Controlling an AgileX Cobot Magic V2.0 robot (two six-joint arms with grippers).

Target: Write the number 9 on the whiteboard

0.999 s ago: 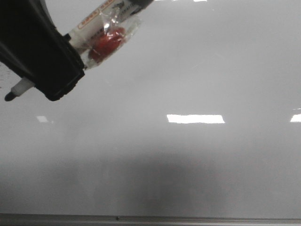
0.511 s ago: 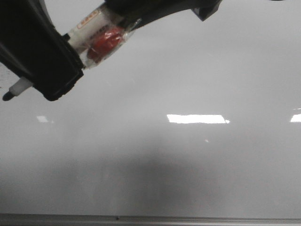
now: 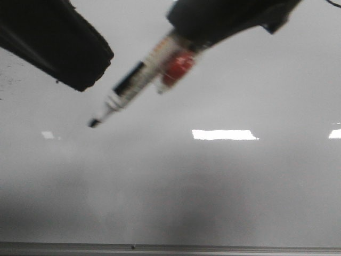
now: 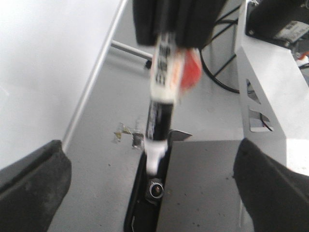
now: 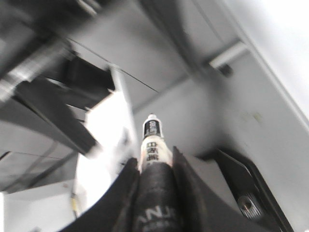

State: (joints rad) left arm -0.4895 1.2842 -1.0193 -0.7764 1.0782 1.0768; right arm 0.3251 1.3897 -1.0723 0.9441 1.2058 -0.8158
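Looking at the front view, you see the marker [image 3: 139, 80] has changed hands: a second ago the left pincer [image 3: 80, 64] clamped it with the tip poking out past its far side, and now the pen hangs from the right pincer [image 3: 213, 24], clear of the left one. Your right pincer is closed on the marker; its wrist view shows the two fingers [image 5: 129, 193] pressed against the barrel [image 5: 152, 145]. Your left pincer stands wide open, its pads [image 4: 34, 188] well apart with the pen between them but touching neither. The exposed tip points down toward the whiteboard [image 3: 224, 176], though whether it touches the surface you cannot tell through the blur. No number 9 shows on the board yet; it looks blank apart from reflections. The handover looks finished, so the writing itself is likely what's next.
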